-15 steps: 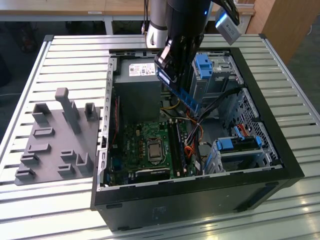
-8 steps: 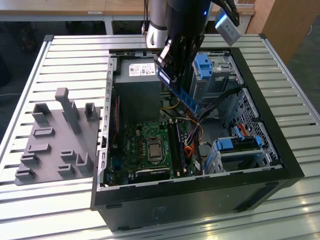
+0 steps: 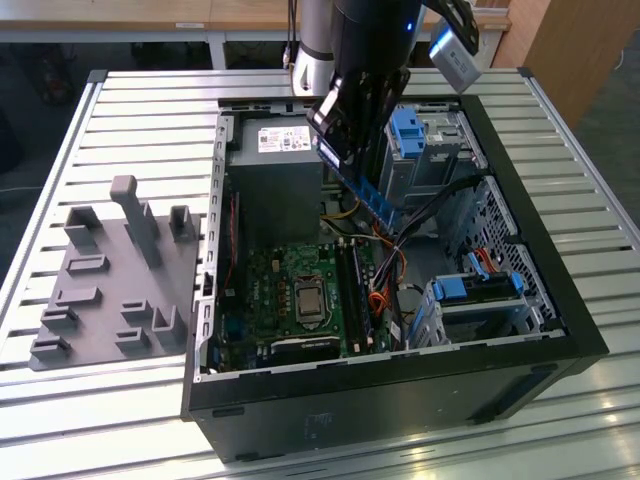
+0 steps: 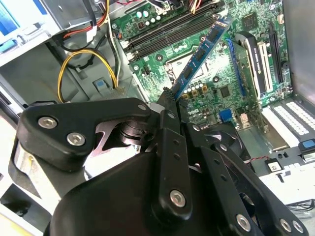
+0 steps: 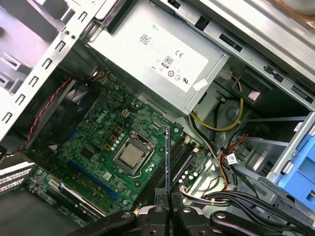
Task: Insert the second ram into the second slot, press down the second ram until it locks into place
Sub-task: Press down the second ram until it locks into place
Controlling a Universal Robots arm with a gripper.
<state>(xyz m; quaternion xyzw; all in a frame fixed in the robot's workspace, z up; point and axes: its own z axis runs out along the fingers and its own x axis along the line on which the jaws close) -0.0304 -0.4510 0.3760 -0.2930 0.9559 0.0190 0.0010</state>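
Slatted metal table [image 3: 120, 100] carrying an open black computer case [image 3: 400, 400], which lies on its side with the interior facing up. A grey moulded fixture plate [image 3: 110, 290] lies on the table just beside the case, at the exterior view's left. Inside the case, a grey power supply [image 3: 272, 180] sits next to the green motherboard [image 3: 270, 290], seen also in both wrist views [image 5: 98, 147] [image 4: 216, 83].

The arm reaches down into the case from above. Its gripper [image 3: 335, 135] has its fingers closed tightly on the middle of the second ram [image 3: 370, 195], a blue strip with dark chips. The strip slants away from the fingertips in the second wrist view [image 4: 204, 49] and appears edge-on in the first wrist view [image 5: 167, 157]. It is held in the air above the board, over the black memory slots [image 5: 179, 157] and not seated in any of them. The processor socket [image 5: 130, 155] lies just beside those slots.
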